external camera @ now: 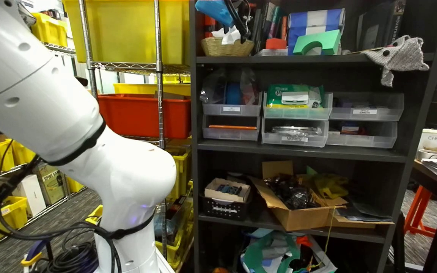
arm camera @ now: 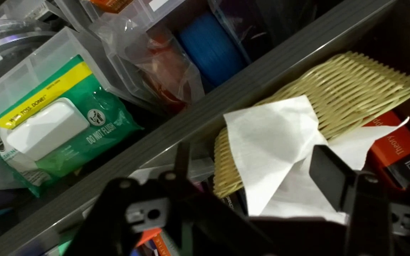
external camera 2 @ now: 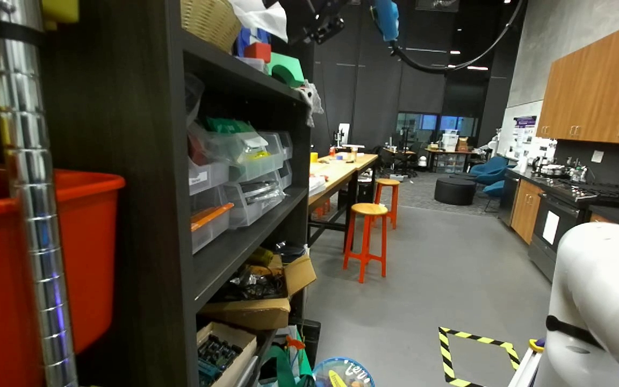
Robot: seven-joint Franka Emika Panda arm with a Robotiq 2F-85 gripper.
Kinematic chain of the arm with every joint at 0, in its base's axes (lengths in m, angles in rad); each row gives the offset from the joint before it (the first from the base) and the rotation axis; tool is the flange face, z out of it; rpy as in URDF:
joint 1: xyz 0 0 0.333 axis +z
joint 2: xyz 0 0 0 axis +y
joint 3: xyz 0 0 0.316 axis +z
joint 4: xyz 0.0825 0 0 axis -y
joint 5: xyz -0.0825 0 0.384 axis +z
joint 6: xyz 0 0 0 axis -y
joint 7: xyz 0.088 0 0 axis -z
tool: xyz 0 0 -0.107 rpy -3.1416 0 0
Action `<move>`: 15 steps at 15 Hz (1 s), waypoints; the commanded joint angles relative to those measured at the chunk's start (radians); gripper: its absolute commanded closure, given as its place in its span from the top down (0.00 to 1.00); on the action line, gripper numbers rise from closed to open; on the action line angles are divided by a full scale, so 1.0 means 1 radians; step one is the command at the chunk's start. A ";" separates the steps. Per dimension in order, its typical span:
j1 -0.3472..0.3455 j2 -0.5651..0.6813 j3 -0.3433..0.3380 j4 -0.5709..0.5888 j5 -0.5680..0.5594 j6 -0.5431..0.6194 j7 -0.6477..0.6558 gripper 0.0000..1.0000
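Observation:
My gripper [arm camera: 253,153] stands open in the wrist view, its two dark fingers wide apart. Between and beyond them lies white tissue [arm camera: 272,131], creased and sticking out of a woven straw basket [arm camera: 336,89]. The right finger pad [arm camera: 327,174] overlaps the tissue in this view; whether it touches cannot be told. The left finger shows dark and blurred past the basket's near end. In both exterior views the basket [external camera: 228,48] sits on the upper shelf with its tissue [external camera 2: 261,16] poking up. The gripper [external camera: 244,36] hangs right beside it, below the blue wrist part [external camera: 214,12].
A red block [external camera: 276,43], a green arch block [external camera: 330,41] and a grey knitted toy [external camera: 396,55] share that shelf with upright books. Below the shelf edge [arm camera: 205,111] are clear bins, with a green wipes pack [arm camera: 48,128]. A metal rack post [external camera: 159,76] stands left of the bookcase.

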 commanded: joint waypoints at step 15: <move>-0.010 0.071 0.110 0.113 -0.003 0.014 -0.007 0.00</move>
